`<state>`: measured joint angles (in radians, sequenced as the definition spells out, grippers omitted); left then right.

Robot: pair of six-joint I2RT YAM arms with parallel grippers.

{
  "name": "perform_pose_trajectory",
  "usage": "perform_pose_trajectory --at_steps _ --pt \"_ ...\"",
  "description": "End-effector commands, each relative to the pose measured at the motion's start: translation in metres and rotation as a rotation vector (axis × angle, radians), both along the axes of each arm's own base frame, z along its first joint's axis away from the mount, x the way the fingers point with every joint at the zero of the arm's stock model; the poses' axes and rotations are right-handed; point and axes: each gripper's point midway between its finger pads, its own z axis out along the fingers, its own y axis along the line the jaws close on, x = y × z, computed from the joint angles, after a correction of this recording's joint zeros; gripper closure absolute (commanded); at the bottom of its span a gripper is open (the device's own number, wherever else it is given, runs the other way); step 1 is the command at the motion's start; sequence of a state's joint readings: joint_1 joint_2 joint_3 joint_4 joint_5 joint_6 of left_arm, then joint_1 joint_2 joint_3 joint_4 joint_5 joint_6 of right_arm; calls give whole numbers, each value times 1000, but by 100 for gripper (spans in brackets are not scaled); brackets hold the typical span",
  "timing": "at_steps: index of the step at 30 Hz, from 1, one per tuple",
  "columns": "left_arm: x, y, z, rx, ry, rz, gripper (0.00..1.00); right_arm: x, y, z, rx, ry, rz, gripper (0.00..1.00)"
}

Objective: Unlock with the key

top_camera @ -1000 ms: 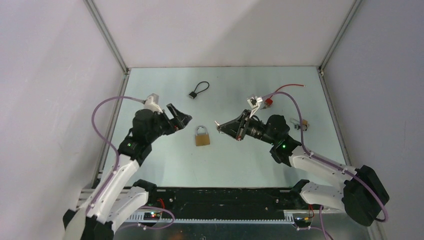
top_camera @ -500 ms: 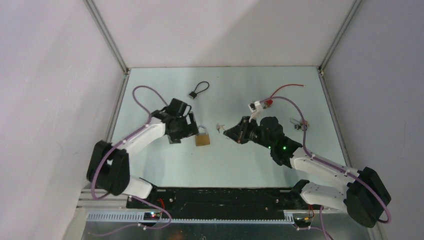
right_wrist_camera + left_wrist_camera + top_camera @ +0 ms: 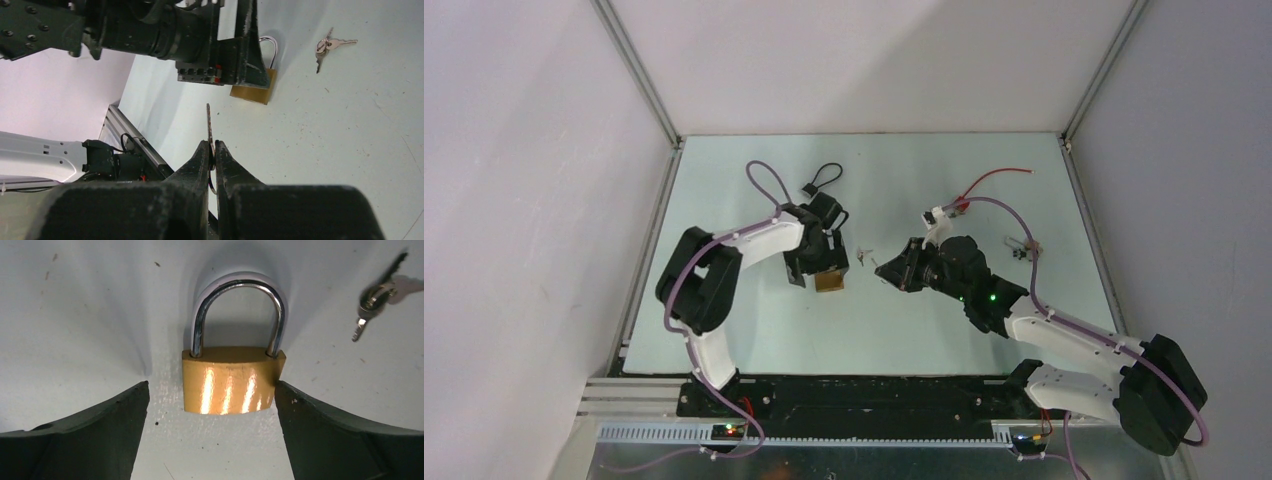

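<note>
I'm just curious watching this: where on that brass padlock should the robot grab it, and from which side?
The padlock lies flat, so grip its brass body from above, a finger on each side edge; the open left pincer straddles it that way.

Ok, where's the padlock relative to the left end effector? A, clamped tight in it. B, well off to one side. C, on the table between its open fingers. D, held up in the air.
C: in the left wrist view the padlock lies between the left end effector's spread fingers, with a clear gap on one side.
</note>
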<state>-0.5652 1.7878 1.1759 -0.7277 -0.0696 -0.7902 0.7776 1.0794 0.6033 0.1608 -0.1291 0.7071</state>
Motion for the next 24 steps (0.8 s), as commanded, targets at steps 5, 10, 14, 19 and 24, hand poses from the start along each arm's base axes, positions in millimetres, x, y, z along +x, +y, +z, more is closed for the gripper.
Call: perform_pose_trajectory --at_steps 5,10,14,19,24 --pt "13 -7 -7 84 7 23 4 3 5 6 19 -23 3 100" --pt "14 -6 -16 139 13 20 7 3 7 5 22 -20 10 100" --pt "12 -3 -21 159 28 28 13 4 6 5 22 -22 6 100" --pt "16 -3 -20 162 14 46 18 5 8 3 21 -18 10 100" --pt "13 -9 -22 126 41 69 33 4 10 2 18 -21 15 100"
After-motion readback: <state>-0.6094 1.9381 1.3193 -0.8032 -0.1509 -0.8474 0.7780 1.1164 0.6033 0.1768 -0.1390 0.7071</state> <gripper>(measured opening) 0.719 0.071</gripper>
